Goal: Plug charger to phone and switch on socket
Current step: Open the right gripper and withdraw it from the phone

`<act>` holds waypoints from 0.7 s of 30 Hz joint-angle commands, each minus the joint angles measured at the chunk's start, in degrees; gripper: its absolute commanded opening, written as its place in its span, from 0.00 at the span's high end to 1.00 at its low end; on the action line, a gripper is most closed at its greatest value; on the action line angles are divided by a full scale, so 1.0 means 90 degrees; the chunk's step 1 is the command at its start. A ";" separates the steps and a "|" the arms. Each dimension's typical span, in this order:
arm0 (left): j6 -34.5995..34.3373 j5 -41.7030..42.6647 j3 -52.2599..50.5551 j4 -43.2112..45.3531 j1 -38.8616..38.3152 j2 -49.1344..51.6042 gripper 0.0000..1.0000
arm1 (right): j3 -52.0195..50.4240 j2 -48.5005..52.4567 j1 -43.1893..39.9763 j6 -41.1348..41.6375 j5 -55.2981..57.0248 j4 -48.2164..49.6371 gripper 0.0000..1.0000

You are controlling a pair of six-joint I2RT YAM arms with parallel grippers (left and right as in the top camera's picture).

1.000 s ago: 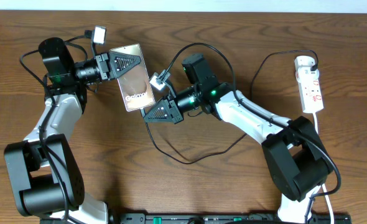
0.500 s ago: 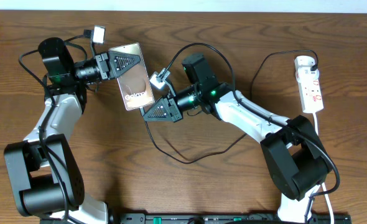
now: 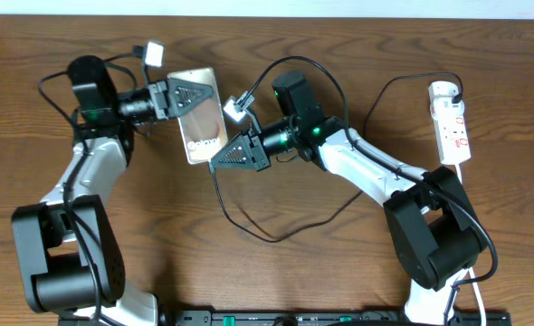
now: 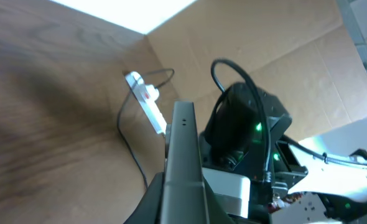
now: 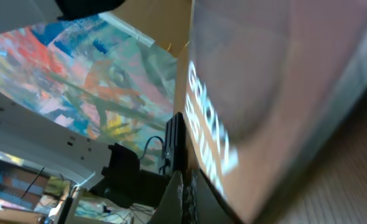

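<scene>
The phone [image 3: 205, 136], a brownish slab with white Galaxy lettering, is off the table with my left gripper [image 3: 199, 94] shut on its upper end. In the left wrist view its grey edge [image 4: 183, 155] runs up between my fingers [image 4: 151, 200]. My right gripper [image 3: 220, 160] is shut on the tip of the charger [image 3: 267, 234], right beside the phone's lower end. The right wrist view shows the phone's face [image 5: 264, 93] close up and the thin dark charger tip [image 5: 175, 140] poking out of the shut jaws. The white socket [image 3: 451, 122] lies at the far right.
The charger's black cable loops over the wooden table [image 3: 339, 281] below my right arm and arcs back toward the socket [image 4: 147, 106]. A white lead runs down from the socket along the right edge. Both arm bases stand at the near edge.
My left gripper has carried the phone slightly right. The right gripper has risen a little with the charger tip, closing on the phone's lower end.
</scene>
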 commanded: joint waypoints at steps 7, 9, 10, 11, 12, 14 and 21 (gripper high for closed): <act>0.0017 0.0350 -0.0010 0.0029 -0.0039 -0.0131 0.93 | 0.0097 -0.0039 -0.0034 0.0034 0.0056 0.0010 0.99; 0.0017 0.0347 -0.0010 0.0029 -0.0039 -0.0131 0.93 | 0.0097 -0.0039 -0.0034 0.0036 0.0056 0.0007 0.99; 0.0017 0.0350 -0.0010 0.0029 -0.0036 -0.0131 0.93 | 0.0097 -0.0039 -0.0034 0.0036 0.0056 0.0007 0.98; 0.0017 0.0347 -0.0010 0.0029 -0.0036 -0.0131 0.93 | 0.0097 -0.0039 -0.0036 0.0034 0.0056 0.0007 0.95; 0.0017 0.0347 -0.0010 0.0029 -0.0029 -0.0131 0.93 | 0.0097 -0.0039 -0.0036 0.0034 0.0056 0.0007 0.90; 0.0019 0.0347 -0.0010 0.0029 -0.0017 -0.0131 0.93 | 0.0097 -0.0039 -0.0036 0.0032 0.0056 0.0010 0.81; 0.0036 0.0347 -0.0010 0.0029 0.0095 -0.0131 0.93 | 0.0097 -0.0039 -0.0036 0.0032 0.0053 0.0010 0.45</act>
